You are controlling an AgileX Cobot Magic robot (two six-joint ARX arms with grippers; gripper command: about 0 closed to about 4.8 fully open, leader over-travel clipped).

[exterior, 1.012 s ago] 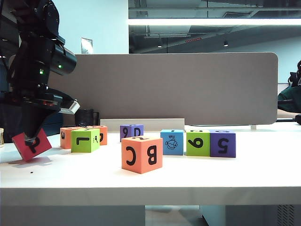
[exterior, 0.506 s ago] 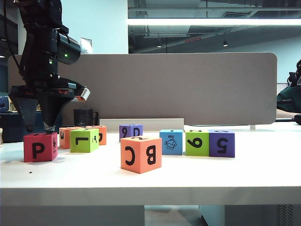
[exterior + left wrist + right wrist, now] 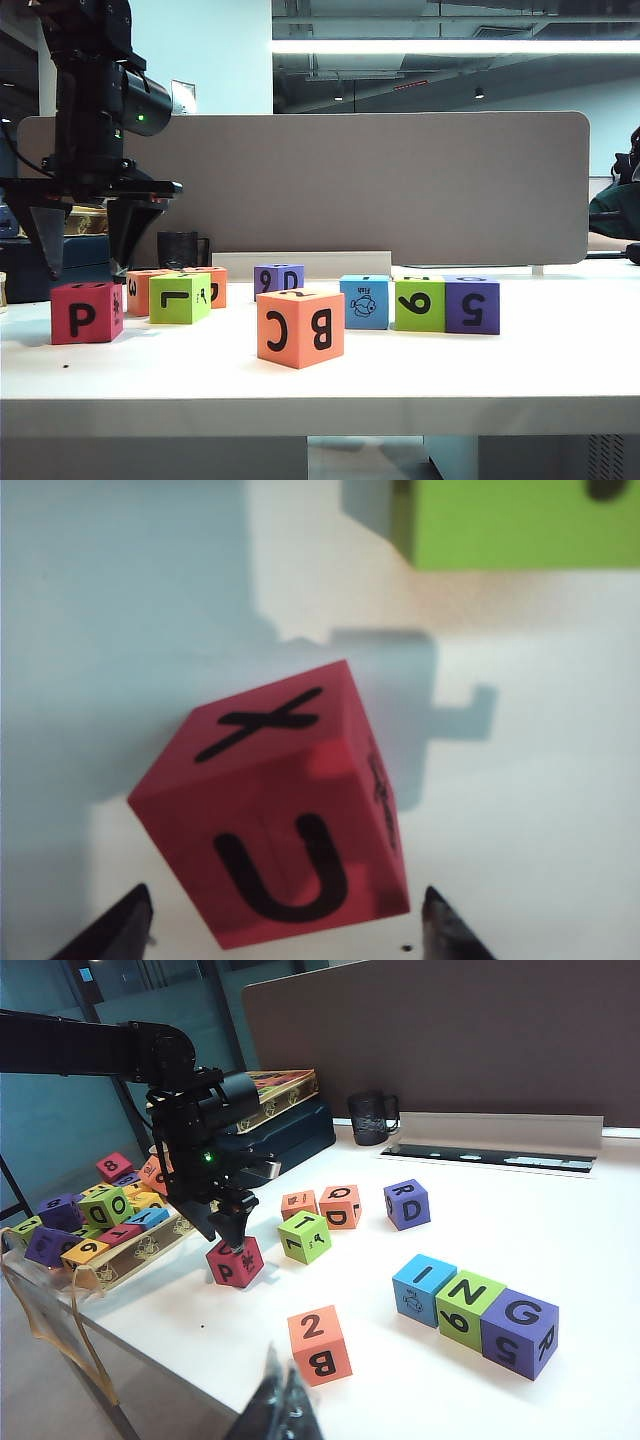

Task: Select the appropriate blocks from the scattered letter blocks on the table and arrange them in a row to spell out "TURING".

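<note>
Jaws spread wide and gripping nothing, the left gripper (image 3: 82, 262) hangs just above the magenta block (image 3: 86, 312), which sits flat on the table (image 3: 400, 380) near its left edge; the wrist camera shows a U on the block's top face (image 3: 275, 825). The right gripper (image 3: 280, 1415) hovers over the near edge of the table, and its jaws look closed with nothing between them. Three blocks, blue (image 3: 365, 301), green (image 3: 420, 304) and purple (image 3: 472, 305), stand touching in a row toward the right, with the big orange block (image 3: 300, 327) in front of them.
</note>
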